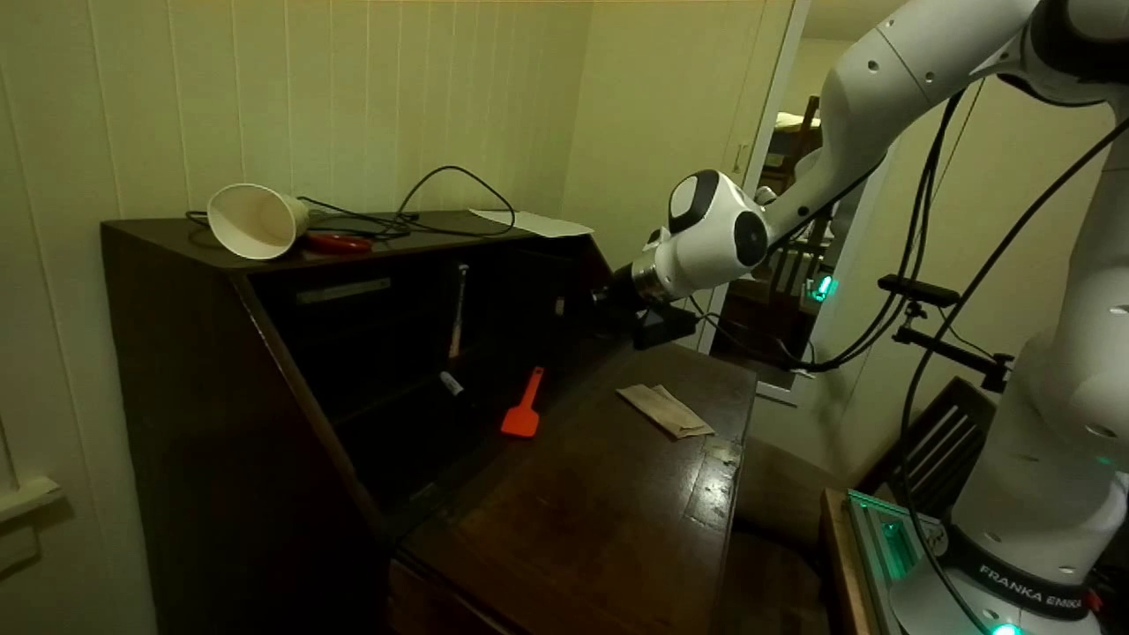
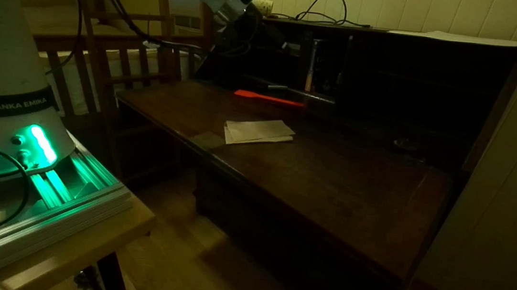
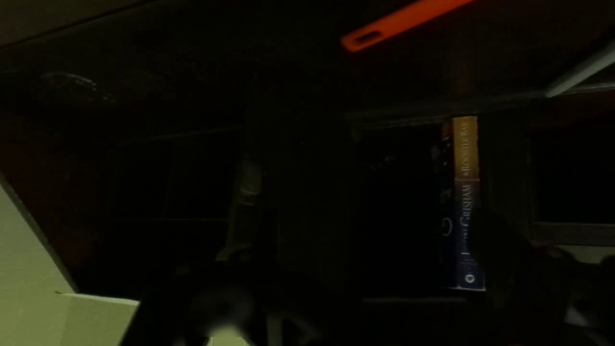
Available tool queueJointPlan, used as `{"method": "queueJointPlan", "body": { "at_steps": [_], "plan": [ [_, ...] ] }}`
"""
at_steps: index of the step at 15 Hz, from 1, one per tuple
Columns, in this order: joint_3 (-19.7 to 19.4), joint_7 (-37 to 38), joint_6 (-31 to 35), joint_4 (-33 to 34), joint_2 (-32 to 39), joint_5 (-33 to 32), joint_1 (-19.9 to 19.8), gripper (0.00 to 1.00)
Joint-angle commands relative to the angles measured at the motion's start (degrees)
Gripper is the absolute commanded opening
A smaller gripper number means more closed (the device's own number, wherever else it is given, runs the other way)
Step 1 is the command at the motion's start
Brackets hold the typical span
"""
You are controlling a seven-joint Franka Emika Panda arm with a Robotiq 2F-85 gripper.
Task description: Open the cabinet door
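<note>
In an exterior view, the dark brown cabinet (image 1: 203, 397) stands before a pale wall (image 1: 353, 88), its front flap (image 1: 564, 520) folded down and its inside very dark. On its top, a white cup (image 1: 251, 220) lies on its side beside a red object (image 1: 338, 243), with a looped black cable (image 1: 395, 227) and a sheet of paper (image 1: 538, 223) farther along. A book (image 1: 458, 309) stands inside. An orange spatula (image 1: 522, 414) lies near the flap's inner edge, and a folded paper (image 1: 666, 410) rests on the flap. The arm (image 1: 891, 88) reaches from the right of the view, its gripper (image 1: 607, 297) at the far end of the cabinet's front; touching or not, I cannot tell.

In an exterior view, the robot's base (image 2: 4, 137) stands on a metal frame (image 2: 88, 211) on a wooden table (image 2: 138, 219), apart from the cabinet. The gripper blends into the dark.

In the wrist view, two dark, blurred fingers (image 3: 519, 274) come in from the bottom and stand wide apart, the cabinet's inside showing between them. The book's spine is partly behind one finger; the spatula's handle slants across the top.
</note>
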Motion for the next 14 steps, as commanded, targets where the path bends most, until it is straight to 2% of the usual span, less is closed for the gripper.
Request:
{"method": "queueJointPlan", "body": {
  "at_steps": [1,6,7,8,10,11,12,14],
  "plan": [
    [-0.35,-5.44,3.33,3.97,1.13,0.0,-2.88,1.0],
    [0.08,-10.02,7.9,8.7,1.7,0.0,-7.16,1.0],
    [-0.81,-9.53,7.17,8.45,1.58,0.0,-7.64,1.0],
    [-0.36,-8.54,5.43,6.63,0.6,0.0,-6.07,1.0],
    [-0.72,-8.74,5.62,7.22,0.72,0.0,-7.24,1.0],
    [1.01,-8.62,6.11,8.27,0.71,0.0,-7.62,1.0],
    [3.91,-8.98,9.54,11.04,0.93,0.0,-8.36,1.0],
    [7.2,-10.82,14.73,15.37,2.09,0.0,-9.45,1.0]
  ]
}}
